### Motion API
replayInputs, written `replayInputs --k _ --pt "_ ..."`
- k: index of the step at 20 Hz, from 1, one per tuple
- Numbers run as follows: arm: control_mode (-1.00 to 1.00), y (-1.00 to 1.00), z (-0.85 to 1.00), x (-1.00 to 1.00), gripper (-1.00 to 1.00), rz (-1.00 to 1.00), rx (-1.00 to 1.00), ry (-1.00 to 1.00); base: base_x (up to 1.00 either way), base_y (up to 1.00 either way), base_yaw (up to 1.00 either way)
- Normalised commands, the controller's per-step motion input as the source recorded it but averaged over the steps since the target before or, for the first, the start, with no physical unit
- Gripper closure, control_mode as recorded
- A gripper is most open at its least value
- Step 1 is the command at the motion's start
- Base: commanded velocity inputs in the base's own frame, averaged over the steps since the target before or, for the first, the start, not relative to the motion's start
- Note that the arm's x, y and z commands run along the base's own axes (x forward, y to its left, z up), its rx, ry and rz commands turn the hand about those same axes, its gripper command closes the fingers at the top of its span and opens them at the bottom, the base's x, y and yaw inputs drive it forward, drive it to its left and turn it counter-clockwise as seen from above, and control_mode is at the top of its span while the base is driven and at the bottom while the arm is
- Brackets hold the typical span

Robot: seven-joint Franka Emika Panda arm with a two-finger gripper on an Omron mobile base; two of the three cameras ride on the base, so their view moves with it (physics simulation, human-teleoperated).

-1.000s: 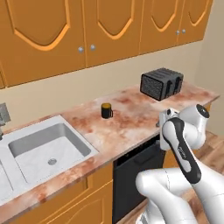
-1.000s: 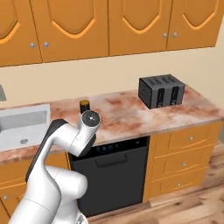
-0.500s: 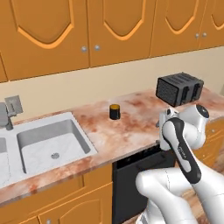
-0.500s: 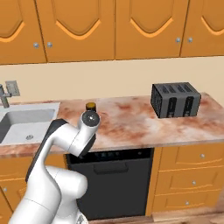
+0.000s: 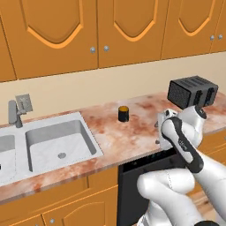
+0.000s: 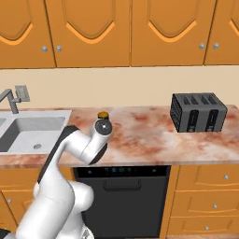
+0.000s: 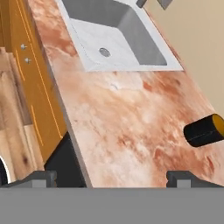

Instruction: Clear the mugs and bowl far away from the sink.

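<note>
The gripper (image 7: 109, 177) is empty, fingers wide apart. The black mug (image 5: 123, 113) stands just right of the sink (image 5: 53, 143). I judge the approach step: next reach far and grasp it.

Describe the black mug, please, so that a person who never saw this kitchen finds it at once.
Start at the pale double sink set in the reddish marble counter. To its right, toward the dark toaster, stands one small black mug, nearer the wall. It is a short cylinder with an orange inside, far smaller than the toaster.
</note>
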Motion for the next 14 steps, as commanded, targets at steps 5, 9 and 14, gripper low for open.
replayInputs --k 5,9,14 --pt "-1.0 -0.27 0.0 0.98 -1.0 0.0 0.0 0.17 0.0 0.0 0.0" --pt "-1.0 -0.23 0.03 0.96 -1.0 0.04 0.0 0.15 0.0 0.0 0.0" --pt "-1.0 -0.32 0.09 0.71 -1.0 0.18 0.03 0.05 0.0 0.0 0.0"
